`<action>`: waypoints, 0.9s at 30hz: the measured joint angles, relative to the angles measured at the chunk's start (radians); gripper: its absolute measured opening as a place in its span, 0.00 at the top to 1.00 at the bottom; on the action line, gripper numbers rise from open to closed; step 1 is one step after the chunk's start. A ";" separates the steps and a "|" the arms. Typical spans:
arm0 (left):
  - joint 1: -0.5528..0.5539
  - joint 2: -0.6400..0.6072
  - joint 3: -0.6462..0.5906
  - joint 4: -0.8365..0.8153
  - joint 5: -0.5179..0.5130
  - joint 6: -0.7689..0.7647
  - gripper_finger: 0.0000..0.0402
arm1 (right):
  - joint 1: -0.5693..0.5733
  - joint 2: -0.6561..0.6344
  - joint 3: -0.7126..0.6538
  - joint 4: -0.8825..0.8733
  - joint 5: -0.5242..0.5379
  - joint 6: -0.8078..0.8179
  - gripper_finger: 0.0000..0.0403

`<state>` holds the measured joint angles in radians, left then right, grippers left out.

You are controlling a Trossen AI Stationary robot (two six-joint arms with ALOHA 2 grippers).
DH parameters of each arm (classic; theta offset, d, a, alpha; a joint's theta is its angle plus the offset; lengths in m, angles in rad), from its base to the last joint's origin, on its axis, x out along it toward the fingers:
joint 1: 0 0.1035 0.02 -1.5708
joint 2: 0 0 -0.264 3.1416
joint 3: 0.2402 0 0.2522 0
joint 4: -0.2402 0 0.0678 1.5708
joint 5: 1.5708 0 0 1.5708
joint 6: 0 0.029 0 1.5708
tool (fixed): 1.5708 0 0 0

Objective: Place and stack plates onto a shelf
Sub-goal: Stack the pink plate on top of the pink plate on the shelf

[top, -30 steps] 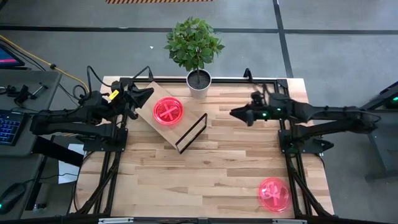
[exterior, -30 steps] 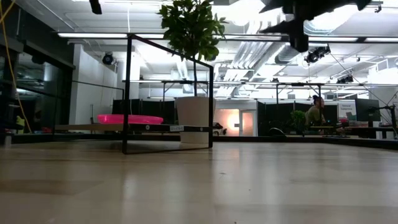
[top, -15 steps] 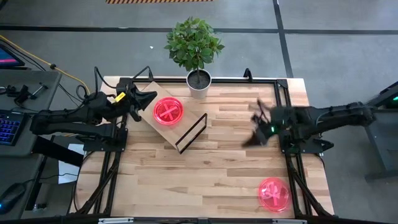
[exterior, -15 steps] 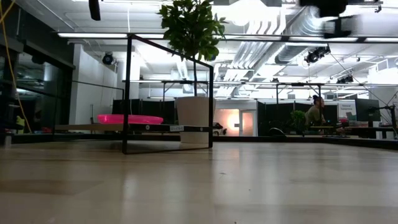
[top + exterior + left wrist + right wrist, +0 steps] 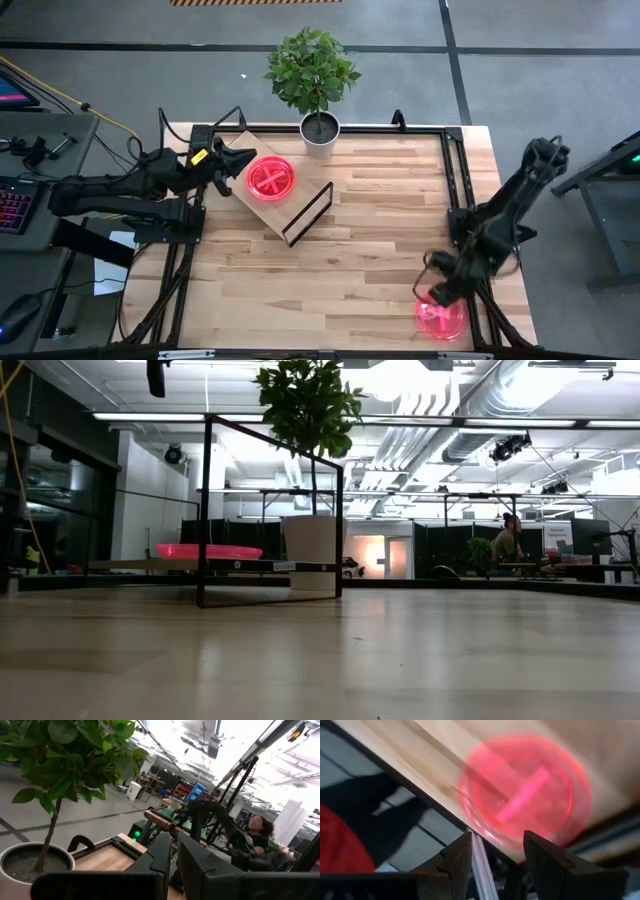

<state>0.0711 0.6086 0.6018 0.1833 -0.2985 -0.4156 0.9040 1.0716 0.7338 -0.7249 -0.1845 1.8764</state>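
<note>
A pink-red plate (image 5: pixel 271 179) rests flat on the plywood shelf (image 5: pixel 243 195), which stands slantwise at the table's far left on its black wire leg (image 5: pixel 308 213). The low view shows that plate (image 5: pixel 208 551) on the shelf board (image 5: pixel 150 566). A second plate (image 5: pixel 441 316) lies on the table near the near right corner. My right gripper (image 5: pixel 437 294) hovers open just over its far-left rim, and the right wrist view shows the plate (image 5: pixel 525 795) beyond the gripper (image 5: pixel 496 857). My left gripper (image 5: pixel 238 162) is shut (image 5: pixel 175 857), above the shelf's left edge, beside the shelf plate.
A potted plant (image 5: pixel 318 128) stands at the far edge, just beyond the shelf. The second plate lies close to the table's near edge (image 5: pixel 415 805). Bare slatted tabletop (image 5: pixel 350 250) stretches between the shelf and that plate. A person (image 5: pixel 508 540) sits in the room behind.
My right arm has swung from the far middle of the table toward the near right corner, dropping and tipping down until its gripper is over the plate there. My left gripper has edged slightly right, toward the shelf plate. Neither plate has moved.
</note>
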 joint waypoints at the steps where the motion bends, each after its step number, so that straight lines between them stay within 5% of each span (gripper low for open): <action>1: 0.000 0.000 0.000 0.000 0.000 0.000 0.94 | 0.026 0.036 0.000 0.021 -0.020 0.030 0.60; 11: 0.000 0.000 0.000 -0.003 -0.001 0.017 0.94 | 0.067 0.355 0.000 0.182 -0.123 0.195 0.62; 21: 0.000 0.000 0.000 0.001 -0.001 0.005 0.94 | 0.028 0.533 0.000 0.306 -0.169 0.231 0.97; 27: 0.000 0.000 0.000 0.000 -0.001 0.000 0.94 | -0.066 0.574 0.004 0.296 -0.182 0.117 0.98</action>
<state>0.0715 0.6086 0.6018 0.1837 -0.2993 -0.4160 0.8379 1.6451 0.7376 -0.4287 -0.3670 1.9939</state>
